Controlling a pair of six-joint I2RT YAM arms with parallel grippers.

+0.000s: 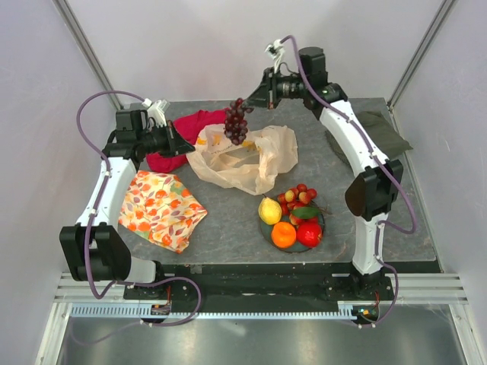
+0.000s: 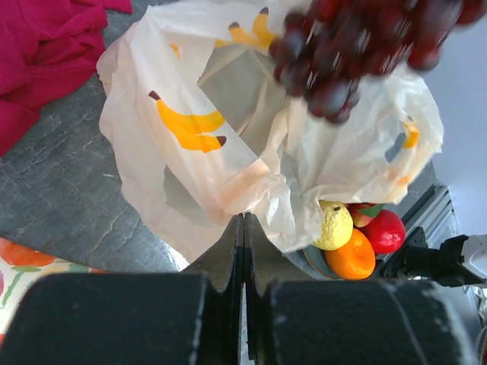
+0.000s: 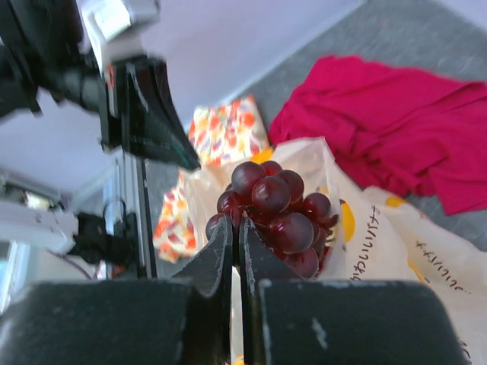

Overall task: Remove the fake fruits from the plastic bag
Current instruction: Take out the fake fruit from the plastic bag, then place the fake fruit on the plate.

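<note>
Above the open mouth of the plastic bag (image 1: 251,163), the dark purple grape bunch (image 1: 237,123) hangs in the air. It is pinched at its top by the right gripper (image 1: 245,103), whose jaws are closed on it. The bag lies crumpled at the middle of the grey surface (image 1: 228,232), and the left gripper (image 1: 188,146) is clamped on its left edge. Whether anything lies inside the bag cannot be told.

Just right of the bag's near side, a dark plate (image 1: 322,223) holds a yellow pear (image 1: 269,210), an orange (image 1: 283,234), a red apple (image 1: 309,233) and red berries (image 1: 297,195) with a green leaf.

The left wrist view shows yellow banana prints on the bag that the overhead view reduces to small marks; the grapes there are a blur at the top. The right wrist view shows dark lettering on the bag.

A red cloth (image 1: 186,125) lies against the bag's far left. A flowered cloth (image 1: 162,209) lies nearer, apart from it.
</note>
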